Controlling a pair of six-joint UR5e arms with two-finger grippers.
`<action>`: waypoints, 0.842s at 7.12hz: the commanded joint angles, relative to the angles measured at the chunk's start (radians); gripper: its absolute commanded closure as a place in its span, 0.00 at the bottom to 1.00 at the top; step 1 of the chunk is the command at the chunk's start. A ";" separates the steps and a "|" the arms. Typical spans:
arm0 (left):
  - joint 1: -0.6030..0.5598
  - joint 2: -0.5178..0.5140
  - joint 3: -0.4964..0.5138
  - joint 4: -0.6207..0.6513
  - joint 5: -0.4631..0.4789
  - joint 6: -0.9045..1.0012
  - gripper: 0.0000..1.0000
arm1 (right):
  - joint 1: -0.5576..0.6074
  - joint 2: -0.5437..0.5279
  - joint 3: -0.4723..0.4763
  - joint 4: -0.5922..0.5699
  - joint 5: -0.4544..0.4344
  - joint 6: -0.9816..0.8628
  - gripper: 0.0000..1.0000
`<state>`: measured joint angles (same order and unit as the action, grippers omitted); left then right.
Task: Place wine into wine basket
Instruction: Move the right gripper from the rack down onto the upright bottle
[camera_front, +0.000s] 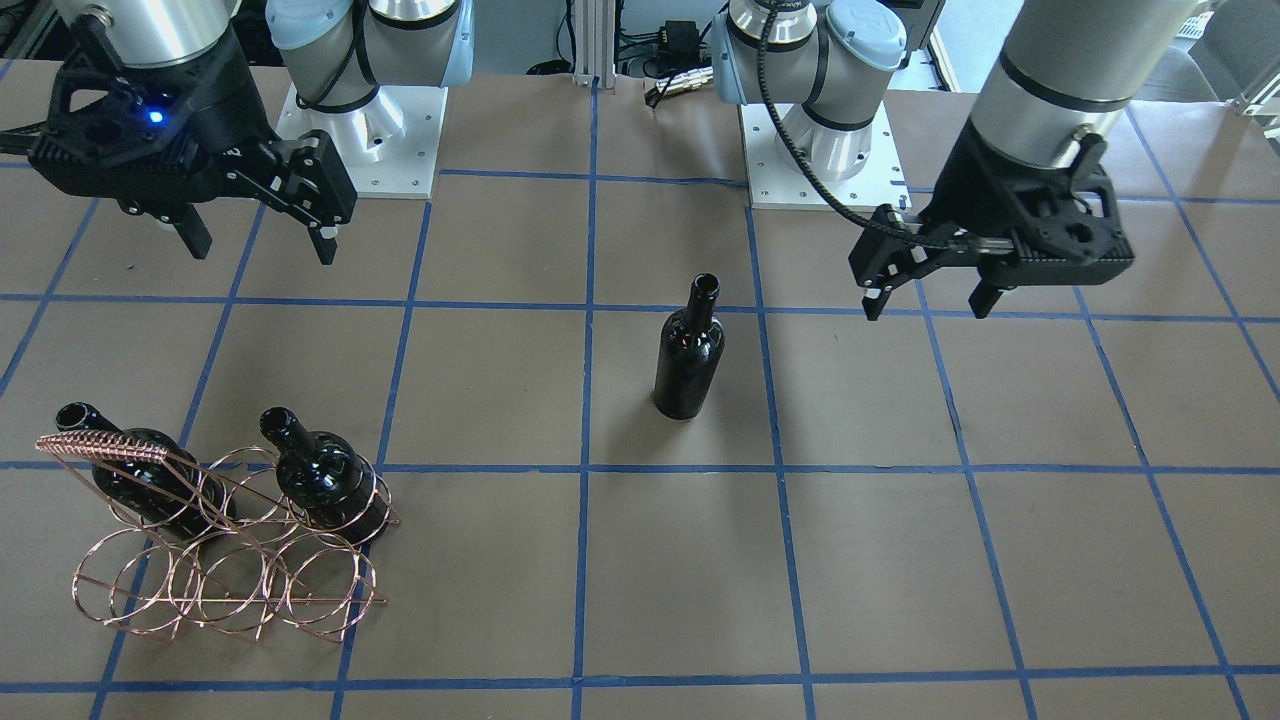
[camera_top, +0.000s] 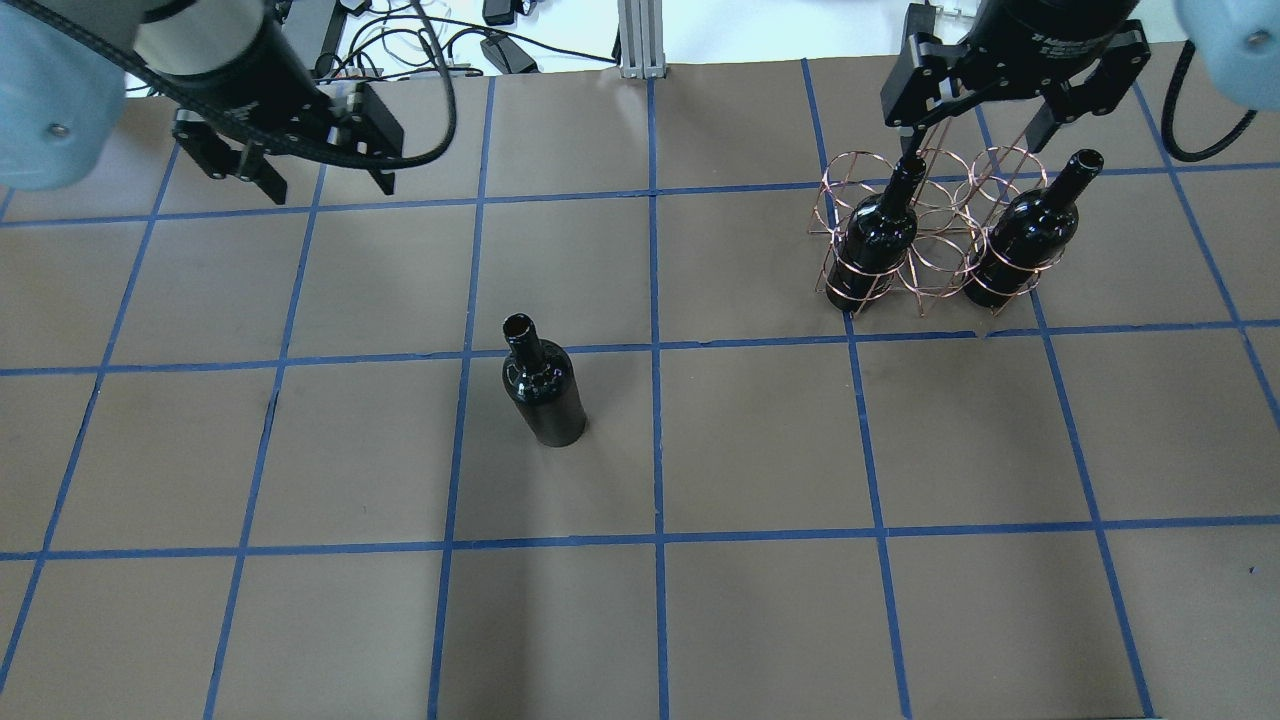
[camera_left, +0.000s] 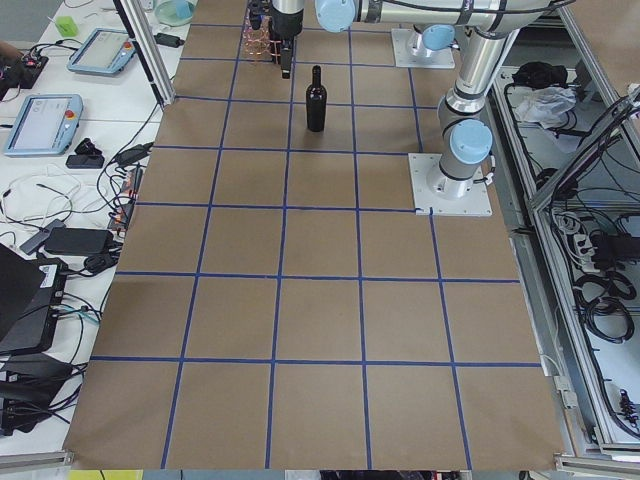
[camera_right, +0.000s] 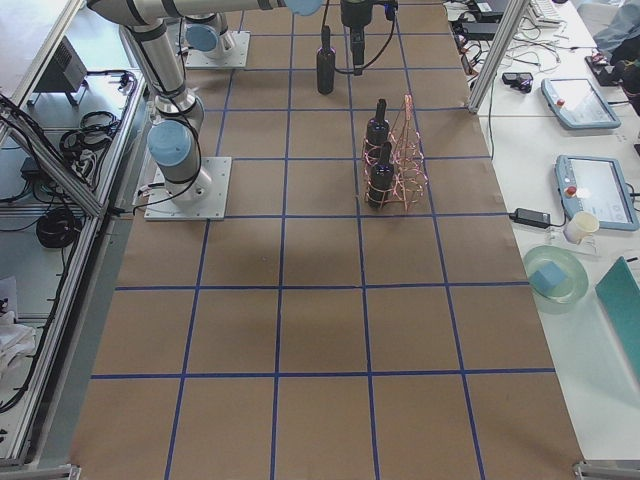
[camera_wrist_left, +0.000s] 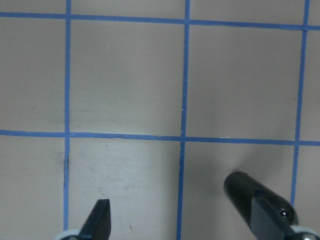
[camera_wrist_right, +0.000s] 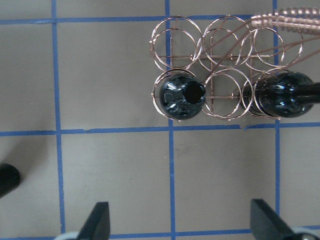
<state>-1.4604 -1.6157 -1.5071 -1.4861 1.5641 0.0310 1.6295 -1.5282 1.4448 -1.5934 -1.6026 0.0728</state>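
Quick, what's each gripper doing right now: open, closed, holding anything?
Left gripper: open, holding nothing.
Right gripper: open, holding nothing.

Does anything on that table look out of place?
Nothing is spilled or toppled. One wine bottle stands alone mid-table, apart from the wire basket, which holds two other bottles with an empty ring between them.

You have three black bottles: the wine (camera_top: 545, 395) standing alone mid-table, plus an inner bottle (camera_top: 873, 240) and an outer bottle (camera_top: 1022, 240) in the one wine basket (camera_front: 100, 447), far right. That basket shows six rings. Two grippers: left gripper (camera_front: 925, 310), right gripper (camera_front: 262, 252).
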 joint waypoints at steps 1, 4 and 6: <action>0.104 0.010 -0.019 -0.009 0.014 0.065 0.00 | 0.164 0.090 -0.041 -0.011 -0.007 0.228 0.00; 0.121 0.056 -0.028 -0.051 0.040 0.170 0.00 | 0.386 0.261 -0.116 -0.118 -0.011 0.531 0.00; 0.130 0.069 -0.028 -0.094 0.044 0.175 0.00 | 0.485 0.305 -0.144 -0.128 -0.010 0.658 0.00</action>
<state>-1.3377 -1.5526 -1.5347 -1.5539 1.6066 0.2003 2.0496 -1.2550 1.3204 -1.7118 -1.6125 0.6536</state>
